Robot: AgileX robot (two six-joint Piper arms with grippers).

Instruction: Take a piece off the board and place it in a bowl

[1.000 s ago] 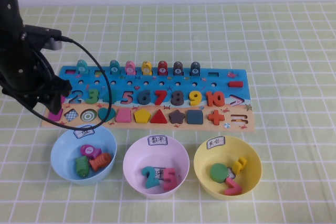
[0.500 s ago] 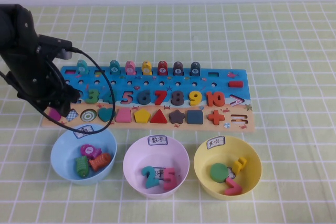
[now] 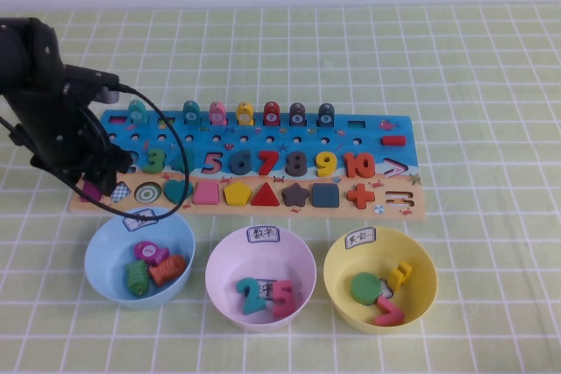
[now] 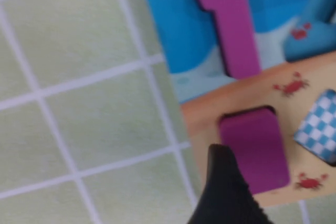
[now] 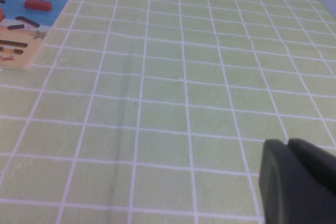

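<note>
piece [image 4: 255, 148]: magenta-purple
board [image 3: 368, 139]: blue upper, tan lower strip
bowl [image 3: 422, 297]: yellow, white label
tablecloth [image 3: 491, 67]: pale green, white grid

My left arm dropped lower and swung in over left end of board [image 3: 263, 164]. My left gripper [image 3: 92, 183] now sits right at magenta piece [image 4: 255, 148] in near-left corner slot, jaws spread wide, one fingertip [image 4: 223, 174] against piece's edge. Piece not lifted yet.

Left gripper [image 3: 95, 183] low, jaws wide; right gripper [image 5: 296, 182] closed.
</note>
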